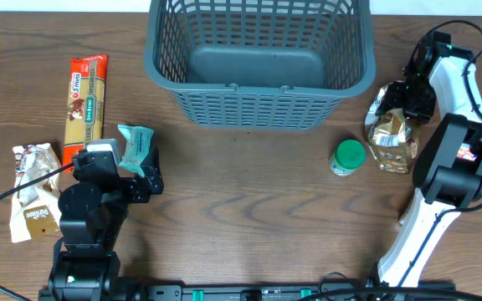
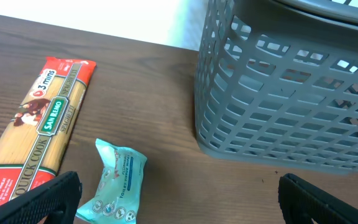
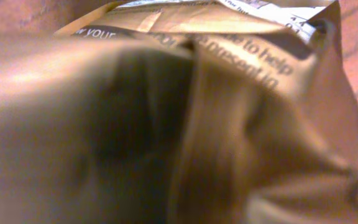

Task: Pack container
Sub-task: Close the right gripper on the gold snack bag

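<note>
The container, a large dark grey-blue lattice basket [image 1: 258,63], stands empty at the back centre; it also shows in the left wrist view [image 2: 291,93]. My left gripper [image 1: 143,177] is open and empty at the front left, its fingers wide apart [image 2: 179,199], just in front of a teal tissue pack [image 1: 135,146] [image 2: 115,183]. My right gripper [image 1: 402,100] is down on the top of a crinkled gold bag [image 1: 392,134]. The bag fills the right wrist view [image 3: 179,112] and hides the fingers.
A long pasta pack [image 1: 86,96] [image 2: 39,134] lies at the left. A brown and white snack bag [image 1: 33,192] lies at the far left. A green-lidded jar [image 1: 348,157] stands just left of the gold bag.
</note>
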{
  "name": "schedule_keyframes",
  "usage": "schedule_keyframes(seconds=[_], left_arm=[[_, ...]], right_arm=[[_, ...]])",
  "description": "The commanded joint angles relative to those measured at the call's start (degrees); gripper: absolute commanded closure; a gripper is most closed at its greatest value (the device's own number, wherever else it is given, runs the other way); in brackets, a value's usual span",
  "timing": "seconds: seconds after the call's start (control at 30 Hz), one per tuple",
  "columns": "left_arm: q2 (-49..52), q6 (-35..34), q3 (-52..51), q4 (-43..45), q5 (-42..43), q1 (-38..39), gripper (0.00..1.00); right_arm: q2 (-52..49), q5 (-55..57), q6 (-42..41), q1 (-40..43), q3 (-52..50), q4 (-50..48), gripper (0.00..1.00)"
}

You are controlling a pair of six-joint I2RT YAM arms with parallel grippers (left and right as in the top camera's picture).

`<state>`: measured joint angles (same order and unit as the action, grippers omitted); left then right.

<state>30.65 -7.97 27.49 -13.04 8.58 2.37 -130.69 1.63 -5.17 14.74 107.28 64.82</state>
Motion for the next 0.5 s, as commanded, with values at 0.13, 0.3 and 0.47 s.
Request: schedule_keyframes(seconds=[0.13, 0.3, 0.47], left_arm=[[0.0, -0.7, 1.6, 0.3, -0.7, 0.2, 0.02], [0.0, -0.7, 1.6, 0.3, -0.7, 0.2, 0.02], [0.0, -0.7, 1.6, 0.2, -0.7, 0.2, 0.02]], right_arm=[[9.2, 2.5, -0.3, -0.6, -1.3, 0.3, 0.99], [14.5, 3.1, -0.2, -0.6, -1.3, 0.3, 0.99], [17.9, 3.1, 0.1, -0.6, -1.3, 0.3, 0.99]])
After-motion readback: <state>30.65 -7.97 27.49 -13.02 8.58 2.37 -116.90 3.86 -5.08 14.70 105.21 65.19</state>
